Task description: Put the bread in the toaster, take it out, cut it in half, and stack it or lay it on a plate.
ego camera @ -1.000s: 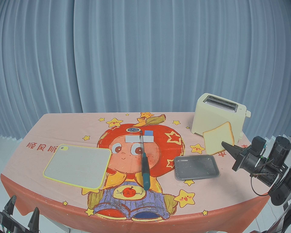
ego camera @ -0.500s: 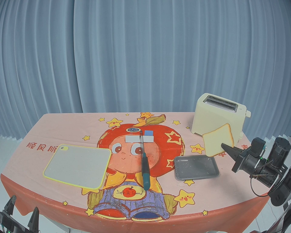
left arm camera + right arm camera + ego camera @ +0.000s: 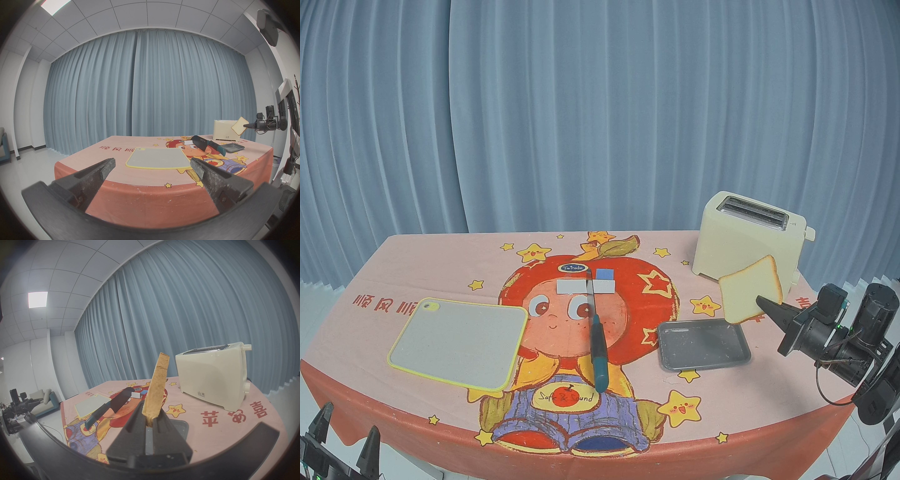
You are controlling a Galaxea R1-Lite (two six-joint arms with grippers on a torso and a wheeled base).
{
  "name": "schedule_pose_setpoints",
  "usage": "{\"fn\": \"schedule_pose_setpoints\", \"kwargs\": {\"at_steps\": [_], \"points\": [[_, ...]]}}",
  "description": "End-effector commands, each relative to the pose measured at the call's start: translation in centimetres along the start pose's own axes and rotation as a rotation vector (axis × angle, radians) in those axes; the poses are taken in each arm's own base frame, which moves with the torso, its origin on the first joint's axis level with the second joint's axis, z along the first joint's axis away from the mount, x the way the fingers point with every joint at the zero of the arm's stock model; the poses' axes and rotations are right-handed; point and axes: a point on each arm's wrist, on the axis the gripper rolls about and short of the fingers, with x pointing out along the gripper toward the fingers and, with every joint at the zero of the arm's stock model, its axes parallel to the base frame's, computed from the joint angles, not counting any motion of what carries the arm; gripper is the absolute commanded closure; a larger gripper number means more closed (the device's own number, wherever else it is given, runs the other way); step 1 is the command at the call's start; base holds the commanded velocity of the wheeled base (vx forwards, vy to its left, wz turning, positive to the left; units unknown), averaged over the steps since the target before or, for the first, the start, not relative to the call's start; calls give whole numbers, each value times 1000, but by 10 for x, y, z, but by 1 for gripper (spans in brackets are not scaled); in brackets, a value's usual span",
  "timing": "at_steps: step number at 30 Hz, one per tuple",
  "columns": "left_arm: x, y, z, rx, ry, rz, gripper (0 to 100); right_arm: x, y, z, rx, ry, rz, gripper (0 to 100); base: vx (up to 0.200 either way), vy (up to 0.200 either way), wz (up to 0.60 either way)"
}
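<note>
right gripper (image 3: 766, 304): pinching bread (image 3: 750, 289) at its lower corner, the corner hidden between the fingers | bread: in air before toaster (image 3: 737, 240), covering part of its front | left gripper (image 3: 152, 164): spread, low beside table (image 3: 444, 262) edge

Glossy cream plastic toaster (image 3: 737, 250), matt grey tray (image 3: 703, 344), printed cloth table cover (image 3: 456, 262), rough-crusted bread (image 3: 750, 290).

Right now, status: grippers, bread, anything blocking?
Right gripper shut on bread, held aloft before the toaster. Left gripper open, low off the table's near edge. Knife mid-table, off that path.
</note>
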Motion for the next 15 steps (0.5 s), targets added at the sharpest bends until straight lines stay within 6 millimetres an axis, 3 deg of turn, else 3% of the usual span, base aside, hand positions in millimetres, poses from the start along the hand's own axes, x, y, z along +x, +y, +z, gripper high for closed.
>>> {"fn": "schedule_pose_setpoints", "kwargs": {"at_steps": [1,5,15], "points": [[1,0,-5,-2,19,0,0,0,0,0,-1,-5,0,100,0,-200,0],[1,0,-5,-2,19,0,0,0,0,0,-1,-5,0,100,0,-200,0],[1,0,-5,1,17,-1,0,0,0,0,0,-2,-1,100,0,0,0]]}}
